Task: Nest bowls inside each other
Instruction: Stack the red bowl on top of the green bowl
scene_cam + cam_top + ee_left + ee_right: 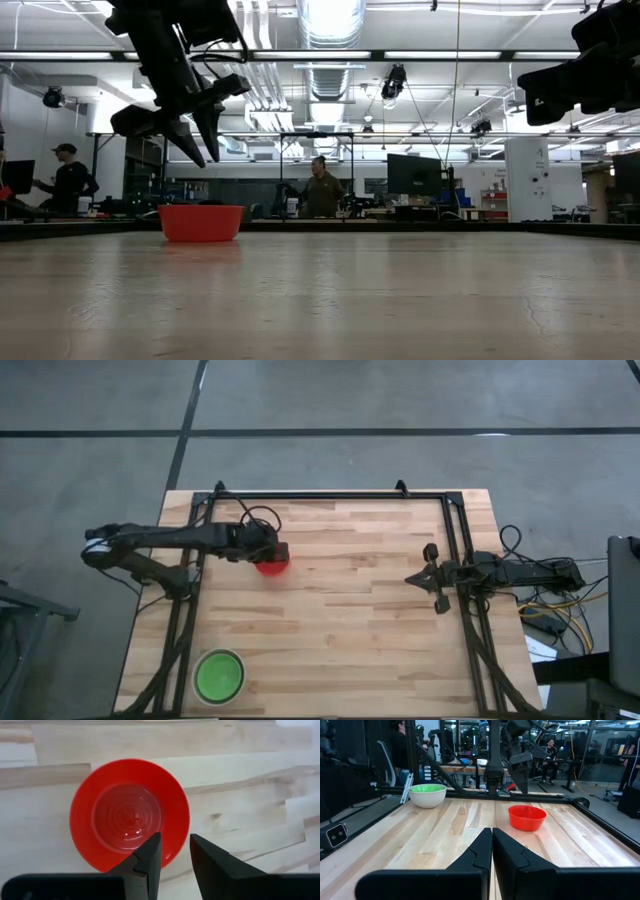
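A small red bowl [272,565] stands upright on its base on the wooden table, left of centre toward the far edge. My left gripper [203,156] hangs open a little way above it, fingers slanting down, with nothing between them; the left wrist view looks down into the red bowl [129,815]. A whitish bowl [219,676] with green showing inside it stands at the near left corner. My right gripper [492,834] waits shut and level at the table's right side, holding nothing.
A black metal frame [330,494] runs along the far edge and down both sides of the table. Bare wood [350,620] lies between the red bowl and the right arm. People sit and stand in the room beyond the table.
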Controlling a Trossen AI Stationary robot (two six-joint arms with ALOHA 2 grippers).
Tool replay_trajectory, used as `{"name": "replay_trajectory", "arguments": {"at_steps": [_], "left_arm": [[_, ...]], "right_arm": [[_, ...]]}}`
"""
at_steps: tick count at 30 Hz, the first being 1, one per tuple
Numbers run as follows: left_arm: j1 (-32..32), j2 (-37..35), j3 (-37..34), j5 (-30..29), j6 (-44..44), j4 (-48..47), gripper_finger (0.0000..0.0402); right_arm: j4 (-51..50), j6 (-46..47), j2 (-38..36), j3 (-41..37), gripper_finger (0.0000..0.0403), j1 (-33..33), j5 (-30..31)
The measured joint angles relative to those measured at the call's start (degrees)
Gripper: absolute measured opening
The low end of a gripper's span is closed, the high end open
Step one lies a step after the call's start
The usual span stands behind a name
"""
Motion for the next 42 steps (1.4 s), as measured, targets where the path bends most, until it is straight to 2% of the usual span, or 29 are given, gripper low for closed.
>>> {"name": "replay_trajectory", "arguments": {"at_steps": [11,16,21,31,42], "left_arm": [[1.5,0.0,0.0,2.8,16.1,-2.6,0.0106],[3.7,0.1,0.0,7.5,22.1,-1.8,0.0106],[4.9,0.1,0.0,10.3,23.2,1.2,0.0106],[5.4,0.5,-0.1,11.5,23.8,3.2,0.0106],[5.5,5.8,0.0,16.4,25.2,6.0,0.0106]], "right_arm": [[0.0,0.0,0.0,0.0,0.0009,0.0,0.0],[0.0,0.0,0.0,0.0,0.0009,0.0,0.0],[0.0,0.0,0.0,0.0,0.0009,0.0,0.0],[0.0,0.0,0.0,0.0,0.0009,0.0,0.0],[0.0,0.0,0.0,0.0,0.0009,0.0,0.0]]}}
